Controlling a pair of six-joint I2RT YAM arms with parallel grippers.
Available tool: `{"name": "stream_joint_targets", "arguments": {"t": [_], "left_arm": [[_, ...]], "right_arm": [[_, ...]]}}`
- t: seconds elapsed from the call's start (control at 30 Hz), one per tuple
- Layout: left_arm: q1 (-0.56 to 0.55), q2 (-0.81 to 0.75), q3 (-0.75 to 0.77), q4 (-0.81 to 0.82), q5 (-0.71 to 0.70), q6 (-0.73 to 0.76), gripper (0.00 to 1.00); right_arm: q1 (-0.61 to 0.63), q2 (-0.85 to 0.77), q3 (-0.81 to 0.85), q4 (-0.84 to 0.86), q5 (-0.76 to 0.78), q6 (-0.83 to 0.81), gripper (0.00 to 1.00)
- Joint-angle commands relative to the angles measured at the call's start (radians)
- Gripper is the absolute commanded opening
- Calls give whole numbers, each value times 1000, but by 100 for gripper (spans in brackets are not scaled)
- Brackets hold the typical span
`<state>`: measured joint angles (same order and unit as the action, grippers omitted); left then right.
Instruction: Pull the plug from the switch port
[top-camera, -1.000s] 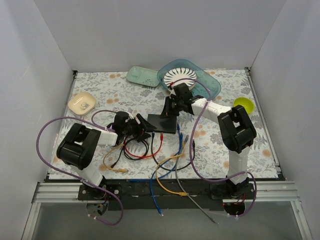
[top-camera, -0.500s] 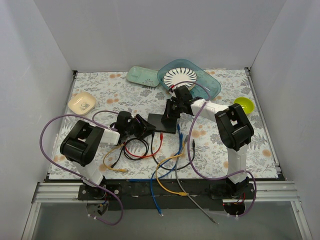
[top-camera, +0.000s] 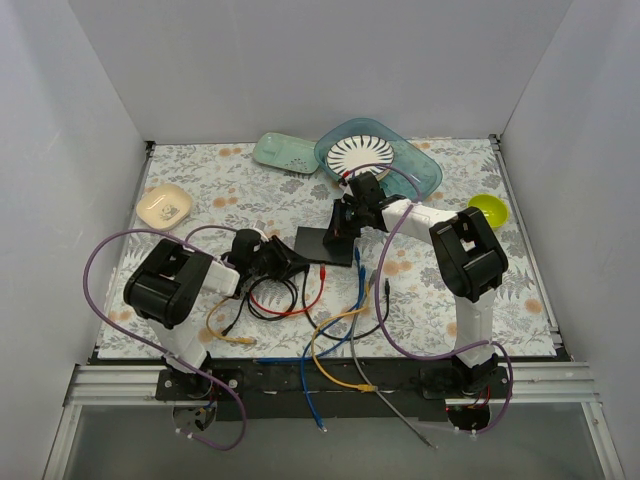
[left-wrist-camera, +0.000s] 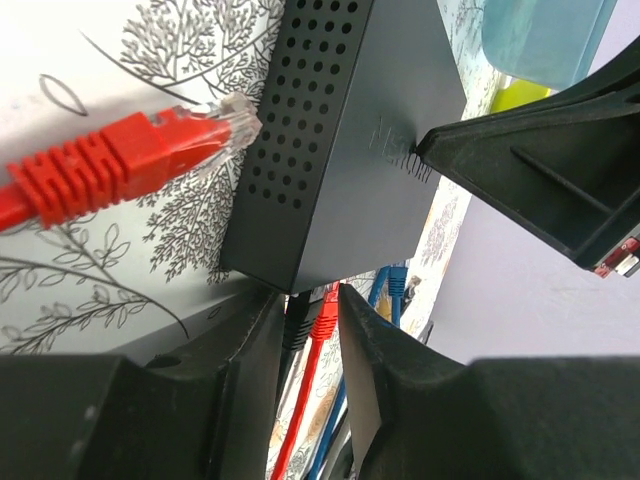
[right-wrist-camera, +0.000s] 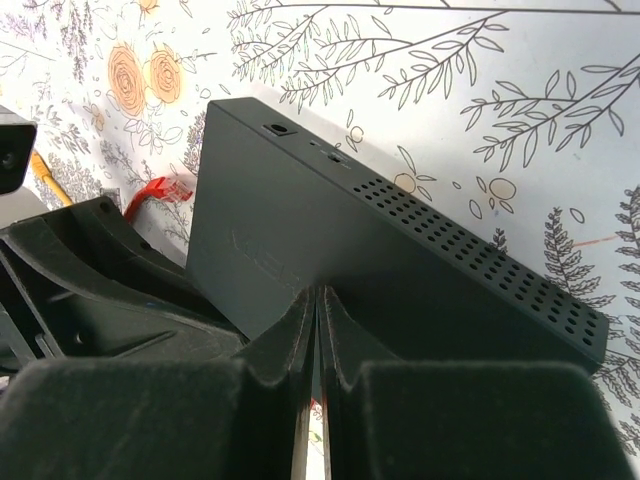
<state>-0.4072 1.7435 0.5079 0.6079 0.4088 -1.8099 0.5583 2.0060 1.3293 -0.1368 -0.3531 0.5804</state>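
The switch (top-camera: 322, 245) is a flat black box on the flowered cloth. It fills the left wrist view (left-wrist-camera: 345, 150) and the right wrist view (right-wrist-camera: 330, 250). A red plug (left-wrist-camera: 324, 312) and a black plug (left-wrist-camera: 297, 318) sit side by side in its port edge. My left gripper (left-wrist-camera: 312, 297) is at that edge, its jaws closed narrowly around the black plug. It shows in the top view (top-camera: 284, 262) left of the switch. My right gripper (right-wrist-camera: 318, 296) is shut and empty, its tips pressing on the switch's top (top-camera: 340, 226).
A loose red plug (left-wrist-camera: 130, 160) lies on the cloth beside the switch. Red, black, yellow, blue and grey cables (top-camera: 330, 320) tangle in front. A blue tray with a striped plate (top-camera: 362, 155), a mint dish (top-camera: 285, 152), a beige dish (top-camera: 164, 206) and a green bowl (top-camera: 488, 209) stand behind.
My left gripper has lowered at the switch's port edge, and its jaws have closed in. My right gripper has shifted slightly on the switch's top.
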Motion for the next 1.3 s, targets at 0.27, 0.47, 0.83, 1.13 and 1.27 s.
{"name": "stream_joint_targets", "arguments": {"t": [0.27, 0.47, 0.83, 1.13, 1.27], "left_arm": [[-7, 82, 1, -167, -36, -8, 24], [-7, 76, 15, -224, -76, -6, 9], [-7, 82, 3, -220, -68, 4, 0], [-7, 76, 15, -224, -61, 21, 0], [-7, 68, 17, -229, -54, 26, 0]], "right_arm": [[-6, 20, -7, 19, 2, 1, 11], [-5, 16, -16, 22, 0, 1, 11], [40, -93, -87, 20, 5, -23, 11], [117, -132, -176, 8, 14, -27, 11], [117, -76, -121, -26, 20, -31, 11]]}}
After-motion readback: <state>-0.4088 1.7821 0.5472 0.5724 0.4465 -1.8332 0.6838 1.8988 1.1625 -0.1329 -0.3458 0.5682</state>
